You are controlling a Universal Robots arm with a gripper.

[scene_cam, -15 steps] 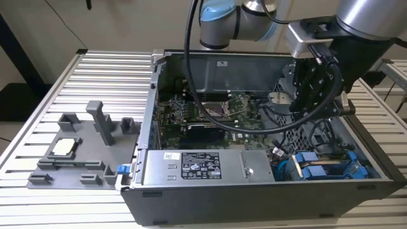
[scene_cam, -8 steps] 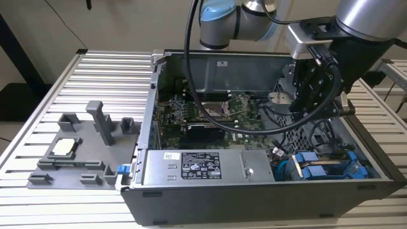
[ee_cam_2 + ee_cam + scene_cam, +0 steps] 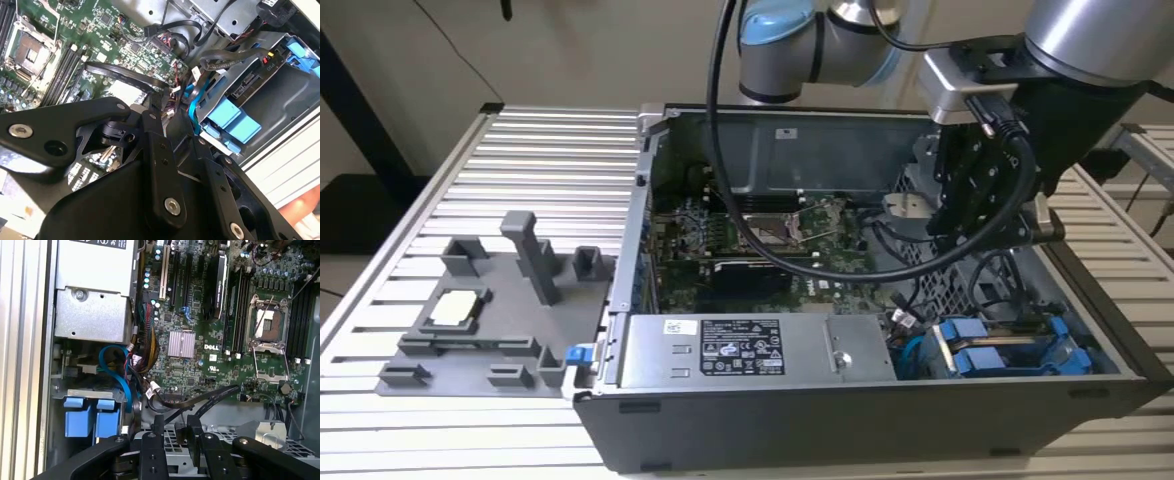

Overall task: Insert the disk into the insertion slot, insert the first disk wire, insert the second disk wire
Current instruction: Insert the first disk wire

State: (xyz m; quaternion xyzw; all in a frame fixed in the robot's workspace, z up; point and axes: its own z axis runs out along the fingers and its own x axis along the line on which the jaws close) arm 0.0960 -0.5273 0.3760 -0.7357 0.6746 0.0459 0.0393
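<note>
Black gripper (image 3: 172,431): about level with the top of the open computer case (image 3: 854,430), above the perforated metal next to the drive bay. It is partly open.
Black wire (image 3: 215,395): a flat cable runs across the board edge right up to the gripper's tip. I cannot tell whether it is gripped.
Disk (image 3: 1003,350): its blue carrier sits down in the insertion slot (image 3: 285,95) at the case corner, so it looks already seated.
Step in hand: probably the first disk wire. The plug needs to be lined up squarely with the drive's connector.
Edges: sheet-metal bay walls, a blue cable (image 3: 120,375) and loose wire bundles crowd the approach.
Open room: free space lies above the motherboard (image 3: 200,350). The power supply box (image 3: 734,350) closes off the other side.
</note>
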